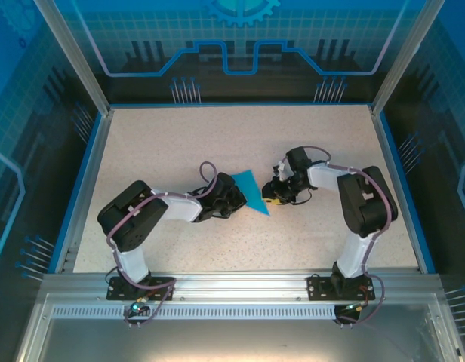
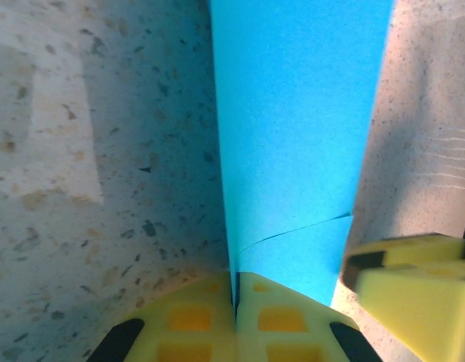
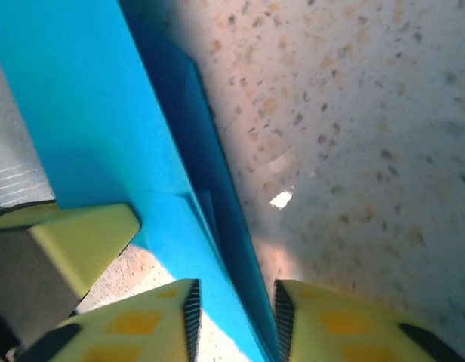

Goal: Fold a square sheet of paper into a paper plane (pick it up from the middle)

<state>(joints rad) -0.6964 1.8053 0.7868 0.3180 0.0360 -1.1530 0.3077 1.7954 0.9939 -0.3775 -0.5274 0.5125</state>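
Left hand (image 2: pixel 235 300) is clamped tight on the left edge of the half-folded teal paper (image 2: pixel 293 113), mid-counter (image 1: pixel 180 143), seemingly anchoring it, while right hand (image 3: pixel 236 296) stands parted astride the crease, gripping nothing.

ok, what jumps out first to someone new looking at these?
The folded teal paper, bright against the speckled table, sits mid-table. The left gripper is pinched shut on its creased edge. The right gripper, close beside it, stands open with the paper's edge between its yellow fingers.
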